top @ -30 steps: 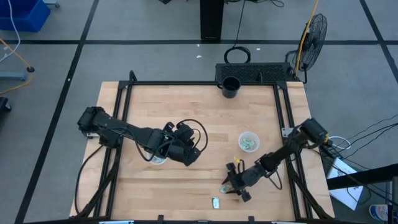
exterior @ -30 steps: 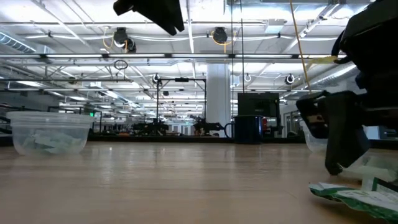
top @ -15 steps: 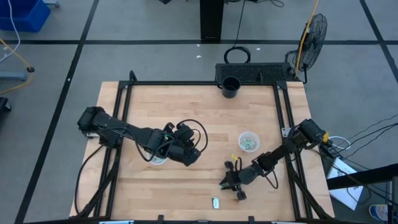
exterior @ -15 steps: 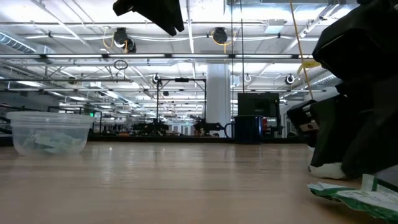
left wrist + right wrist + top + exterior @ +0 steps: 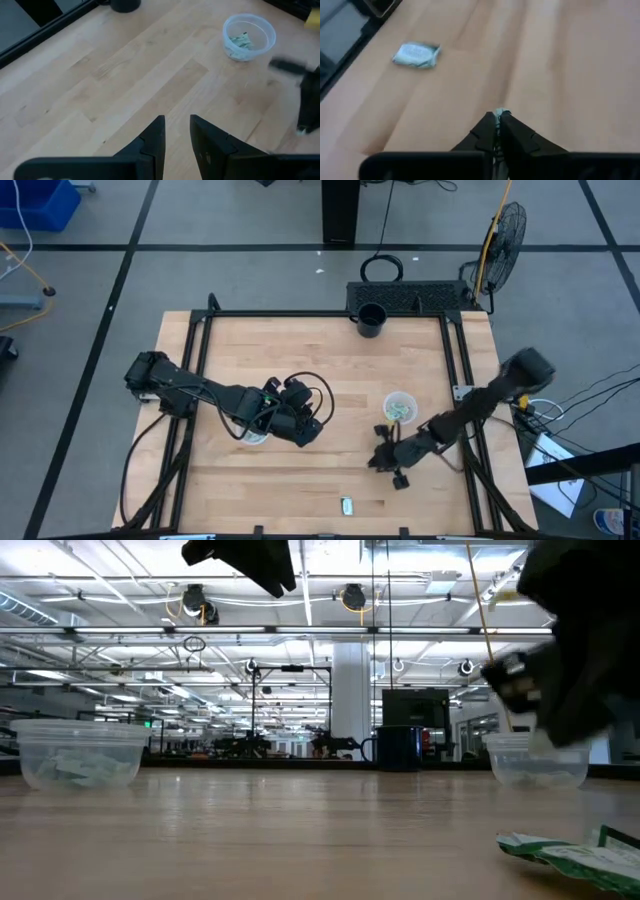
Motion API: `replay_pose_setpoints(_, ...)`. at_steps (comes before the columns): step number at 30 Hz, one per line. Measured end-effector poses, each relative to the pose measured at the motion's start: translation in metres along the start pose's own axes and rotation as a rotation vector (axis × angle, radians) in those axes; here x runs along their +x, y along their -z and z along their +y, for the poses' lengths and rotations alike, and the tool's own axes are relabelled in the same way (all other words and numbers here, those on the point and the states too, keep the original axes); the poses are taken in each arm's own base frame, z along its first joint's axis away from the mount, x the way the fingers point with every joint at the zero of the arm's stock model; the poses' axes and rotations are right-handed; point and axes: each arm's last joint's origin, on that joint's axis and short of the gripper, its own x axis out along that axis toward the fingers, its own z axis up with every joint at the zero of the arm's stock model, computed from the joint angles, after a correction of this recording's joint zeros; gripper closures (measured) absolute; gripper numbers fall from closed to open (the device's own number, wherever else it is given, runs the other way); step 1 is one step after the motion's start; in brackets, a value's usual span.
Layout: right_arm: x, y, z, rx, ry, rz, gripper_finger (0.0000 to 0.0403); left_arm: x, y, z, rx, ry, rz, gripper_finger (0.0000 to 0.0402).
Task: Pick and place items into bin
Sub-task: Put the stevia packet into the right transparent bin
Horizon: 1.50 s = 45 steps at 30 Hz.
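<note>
My right gripper [image 5: 384, 457] is shut on a tiny pale green-teal crinkled piece [image 5: 498, 113], above the table and near-left of a clear cup [image 5: 400, 407] that holds several such pieces. In the low view it is a blur [image 5: 565, 680] above that cup [image 5: 535, 762]. One more piece [image 5: 346, 505] lies flat near the table's near edge; it also shows in the right wrist view [image 5: 416, 55] and the low view [image 5: 565, 855]. My left gripper [image 5: 303, 423] waits over mid-table, narrowly open and empty [image 5: 176, 131], beside a second clear cup [image 5: 254, 437]. My right gripper pinches the small piece between its two fingers, at their free ends. Only a bit of crinkled edge [image 5: 499, 112] shows past the fingertips. The piece is lifted clear of the table.
A black cup [image 5: 371, 320] stands at the table's far edge, and shows in the low view [image 5: 398, 748]. The second clear cup also holds pale pieces [image 5: 80, 762]. The black frame rails [image 5: 200, 350] run along the table's sides. Bare wood [image 5: 300, 480] lies between the arms.
My right gripper has risen off the table and gone toward the far edge and the right clear cup, and has closed. The small piece it holds has been lifted clear of the table. The loose piece near the near edge stays put.
</note>
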Motion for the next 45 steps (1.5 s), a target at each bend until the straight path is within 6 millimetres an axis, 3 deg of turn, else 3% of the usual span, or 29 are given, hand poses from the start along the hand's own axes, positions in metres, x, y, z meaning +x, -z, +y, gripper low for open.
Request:
replay_pose_setpoints(6,-0.065,-0.011,-0.015,-0.001,0.235,0.006,0.0388,0.000,0.000,0.000,0.002,0.000,0.000,0.0309)
replay_pose_setpoints(9,-0.095,-0.010,-0.026,0.079,0.389,-0.018,0.0388,0.000,0.000,0.000,0.005,0.000,0.000,0.0309)
replay_pose_setpoints(14,-0.126,0.001,-0.042,0.240,0.574,-0.101,0.0381,0.000,0.000,0.000,0.005,-0.001,-0.001,0.0309)
replay_pose_setpoints(22,-0.113,0.049,-0.064,0.382,0.663,-0.104,0.0381,0.000,0.000,0.000,0.007,-0.004,-0.006,0.0309)
replay_pose_setpoints(28,-0.101,0.064,-0.070,0.472,0.499,-0.091,0.0381,0.000,0.000,0.000,0.009,-0.004,-0.006,0.0309)
replay_pose_setpoints(32,-0.098,0.073,-0.075,0.495,0.506,-0.081,0.0375,0.000,0.000,0.000,0.009,-0.005,-0.006,0.0309)
replay_pose_setpoints(45,-0.097,0.062,-0.076,0.431,0.437,-0.150,0.0281,0.000,-0.001,-0.001,0.147,0.013,-0.005,0.0309)
